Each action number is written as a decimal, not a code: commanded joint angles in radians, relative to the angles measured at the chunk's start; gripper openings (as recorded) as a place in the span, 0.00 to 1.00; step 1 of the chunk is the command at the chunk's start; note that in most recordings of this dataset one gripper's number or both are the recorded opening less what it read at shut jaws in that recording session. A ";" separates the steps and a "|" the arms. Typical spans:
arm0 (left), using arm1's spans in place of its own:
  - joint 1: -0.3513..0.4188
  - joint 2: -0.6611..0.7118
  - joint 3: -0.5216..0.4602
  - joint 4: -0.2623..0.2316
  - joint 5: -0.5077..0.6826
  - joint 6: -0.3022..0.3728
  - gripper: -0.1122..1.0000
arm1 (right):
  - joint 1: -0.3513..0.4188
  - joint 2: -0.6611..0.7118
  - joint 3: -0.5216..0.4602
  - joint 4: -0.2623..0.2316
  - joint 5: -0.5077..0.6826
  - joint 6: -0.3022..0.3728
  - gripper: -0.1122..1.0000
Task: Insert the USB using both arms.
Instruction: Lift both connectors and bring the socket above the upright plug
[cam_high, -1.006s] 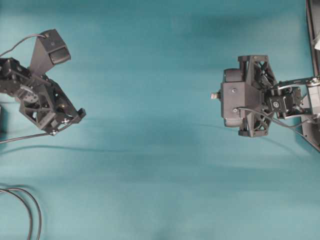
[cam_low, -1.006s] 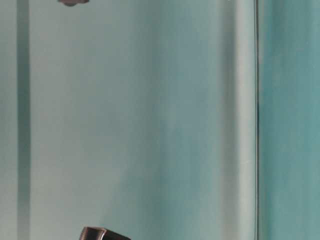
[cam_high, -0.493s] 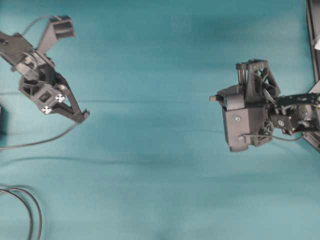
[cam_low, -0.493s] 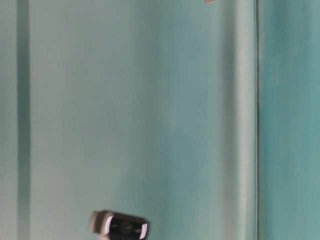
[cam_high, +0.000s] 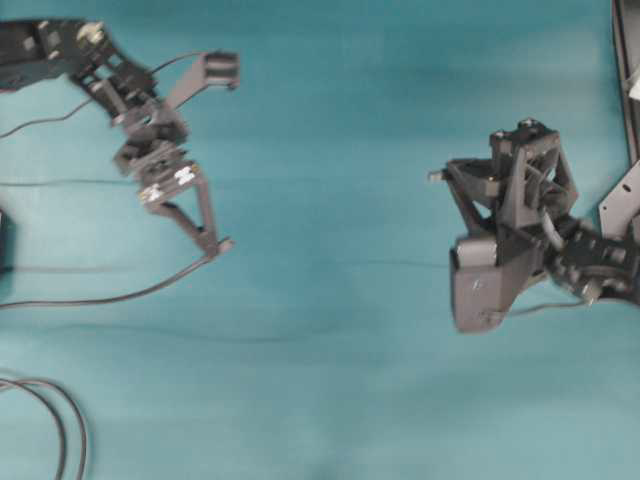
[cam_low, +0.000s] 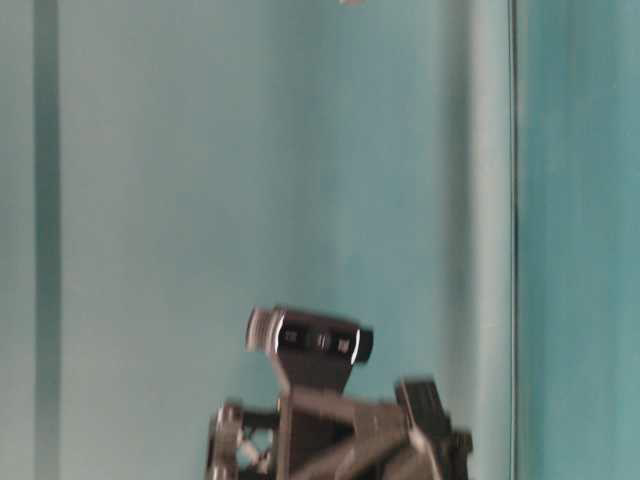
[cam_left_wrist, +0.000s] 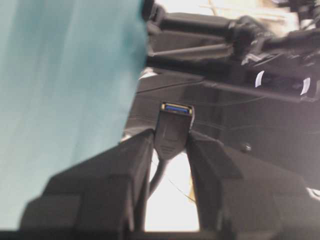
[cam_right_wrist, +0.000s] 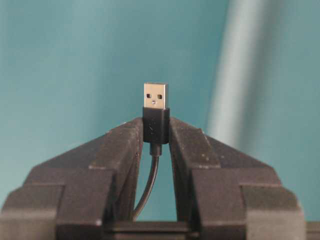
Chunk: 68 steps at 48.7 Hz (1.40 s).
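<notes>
The right gripper (cam_right_wrist: 156, 131) holds the USB (cam_right_wrist: 155, 111) by its short dark body, pinched between the two fingers (cam_right_wrist: 120, 150). The silver metal tip stands clear above the fingertips, pointing to 12 o'clock in the right wrist view, and its thin cable drops down between the fingers. In the overhead view the same plug (cam_high: 435, 176) shows as a small pale tip at the 9 o'clock side of the right arm (cam_high: 520, 230), above the teal counter (cam_high: 330, 380) and aimed toward the other arm.

The left gripper (cam_left_wrist: 170, 145) is closed on the black socket end (cam_left_wrist: 172, 130) of the other cable. Its blue-lined opening faces 12 o'clock in the left wrist view, with dark frame parts behind it. Seen from overhead, the left arm (cam_high: 110, 80) reaches in from the 10 o'clock corner, and its gripper (cam_high: 218, 245) points toward 5 o'clock. A thin cable (cam_high: 100, 298) trails from its tip toward 9 o'clock across the counter.

The plug and the socket are well apart, with bare counter between them. Looped dark cables (cam_high: 60, 420) lie at the 7 o'clock corner of the overhead view. The table-level view shows only a blurred arm with its camera (cam_low: 310, 340) at 6 o'clock.
</notes>
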 joint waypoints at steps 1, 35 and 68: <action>0.005 0.054 -0.091 -0.035 0.058 0.023 0.30 | 0.014 0.032 -0.006 -0.094 0.012 0.044 0.27; -0.012 0.247 -0.307 -0.112 0.166 0.021 0.30 | 0.018 0.198 -0.026 -0.408 0.002 0.087 0.27; -0.044 0.293 -0.380 -0.123 0.153 0.006 0.30 | 0.017 0.293 -0.100 -0.413 -0.057 0.028 0.27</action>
